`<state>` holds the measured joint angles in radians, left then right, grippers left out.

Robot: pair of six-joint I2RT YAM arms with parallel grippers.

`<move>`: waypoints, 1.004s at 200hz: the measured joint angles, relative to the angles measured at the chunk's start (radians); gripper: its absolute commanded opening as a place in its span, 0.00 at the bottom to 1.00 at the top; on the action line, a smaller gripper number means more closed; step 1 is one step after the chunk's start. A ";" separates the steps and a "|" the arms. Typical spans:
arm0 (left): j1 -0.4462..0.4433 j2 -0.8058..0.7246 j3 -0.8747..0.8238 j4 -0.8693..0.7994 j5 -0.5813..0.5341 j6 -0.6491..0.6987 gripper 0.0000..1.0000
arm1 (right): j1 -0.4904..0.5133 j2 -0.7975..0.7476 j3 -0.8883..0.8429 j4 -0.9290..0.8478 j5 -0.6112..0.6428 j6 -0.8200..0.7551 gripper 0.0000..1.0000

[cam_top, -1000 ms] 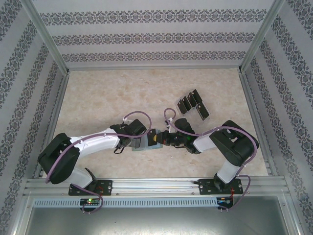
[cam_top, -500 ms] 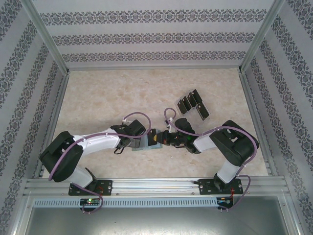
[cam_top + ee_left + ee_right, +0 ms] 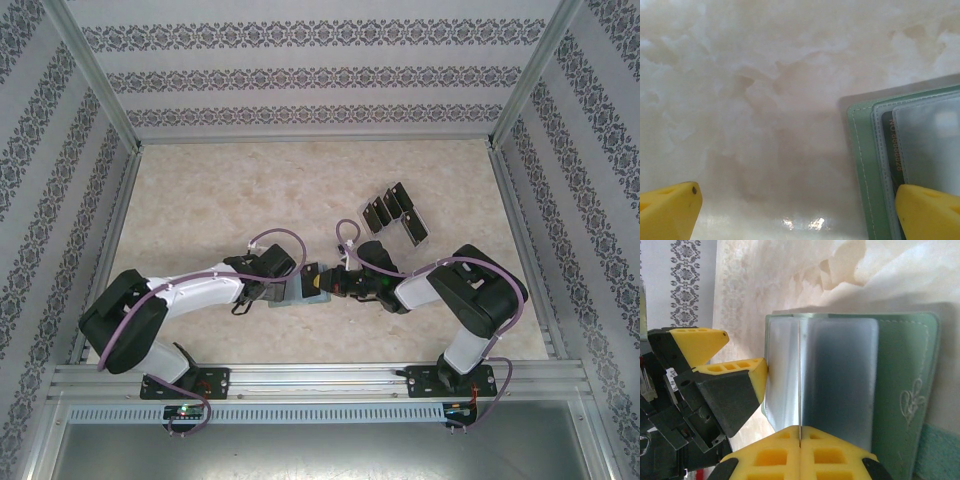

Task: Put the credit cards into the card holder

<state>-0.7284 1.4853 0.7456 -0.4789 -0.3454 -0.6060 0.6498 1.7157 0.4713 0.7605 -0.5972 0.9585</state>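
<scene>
The card holder [image 3: 284,298] lies open on the table [image 3: 200,200], at the middle of its near half, between the two grippers. The other credit cards [image 3: 397,205] stand grouped toward the far right, well apart. The right gripper [image 3: 325,283] comes in from the right, clamped on a black credit card [image 3: 313,282]. From the left wrist, the left gripper [image 3: 797,212] is spread wide and empty, its right finger over the card holder's edge, where a pocketed card [image 3: 890,150] shows. From the right wrist, the held card stands edge-on above the clear pockets. This looks like the insertion step: next the card must tip flat into a pocket mouth and slide in while the left finger steadies the holder.
</scene>
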 measured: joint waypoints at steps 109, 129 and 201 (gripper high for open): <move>-0.006 -0.054 0.009 0.014 0.080 0.019 1.00 | -0.011 0.033 0.005 0.016 0.001 0.009 0.00; -0.011 -0.026 0.005 0.016 0.079 0.019 1.00 | -0.017 0.034 0.004 0.016 0.002 0.009 0.00; -0.011 -0.008 -0.002 -0.007 0.029 0.019 1.00 | -0.033 0.035 -0.007 0.023 0.005 0.010 0.00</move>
<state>-0.7391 1.4776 0.7433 -0.4862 -0.3164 -0.5869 0.6170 1.7504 0.4644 0.7837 -0.5922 0.9684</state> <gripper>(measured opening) 0.999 0.054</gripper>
